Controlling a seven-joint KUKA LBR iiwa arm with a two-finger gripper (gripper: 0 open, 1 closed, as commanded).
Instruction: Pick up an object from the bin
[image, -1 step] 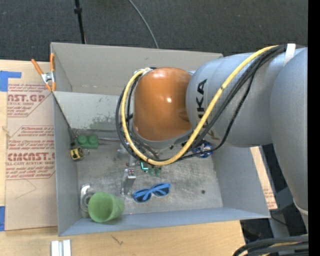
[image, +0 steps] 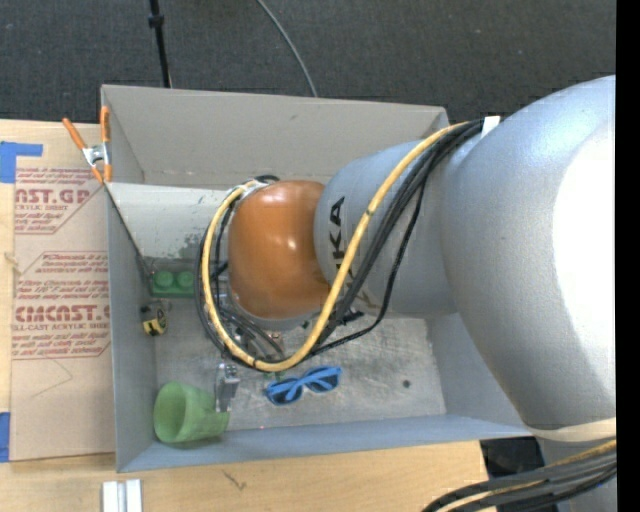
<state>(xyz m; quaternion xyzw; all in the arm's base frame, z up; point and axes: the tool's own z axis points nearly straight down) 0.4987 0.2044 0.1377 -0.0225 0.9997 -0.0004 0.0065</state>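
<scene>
My gripper (image: 227, 386) reaches down into the bin's front left part, its tip just to the right of a light green plastic cup (image: 184, 412) that lies on its side by the front wall. It touches or nearly touches the cup's rim; I cannot tell which. A pair of blue sunglasses (image: 304, 384) lies on the floor to the right of the gripper, apart from it.
A green toy brick (image: 172, 282) rests against the left wall. A small yellow and black thing (image: 152, 320) lies just below it. The arm with its orange cover and cables hides the bin's middle and right side.
</scene>
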